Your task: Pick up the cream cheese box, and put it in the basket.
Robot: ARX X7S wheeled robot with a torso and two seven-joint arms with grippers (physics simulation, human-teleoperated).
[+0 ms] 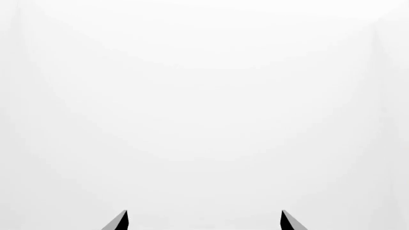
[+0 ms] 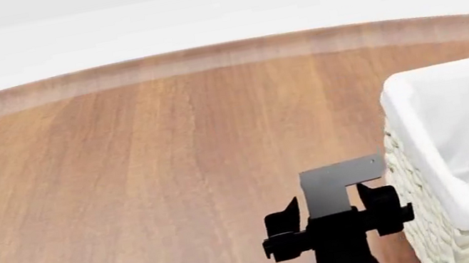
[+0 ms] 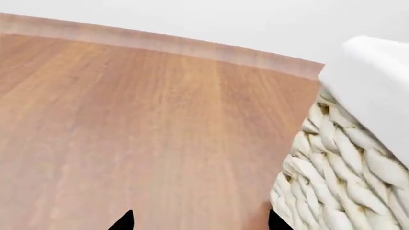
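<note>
The cream-white woven wicker basket with white cloth liner [image 2: 428, 213] stands at four o'clock on the round brown wooden table [image 2: 127, 179]. The right claw [image 3: 199, 221] hovers just beside its wall, jaws parted, empty. The left claw [image 1: 204, 221] is likewise spread, holding nothing. The cream cheese box is out of sight.

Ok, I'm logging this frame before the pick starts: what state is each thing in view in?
Cream-white woven wicker basket: upright on the table, white cloth liner folded over its rim, no box visible inside.
Round wooden table: bare where visible.
Right gripper: open, empty, beside the basket.
Left gripper: open, empty, facing blank white.
Cream cheese box: not in view.
</note>
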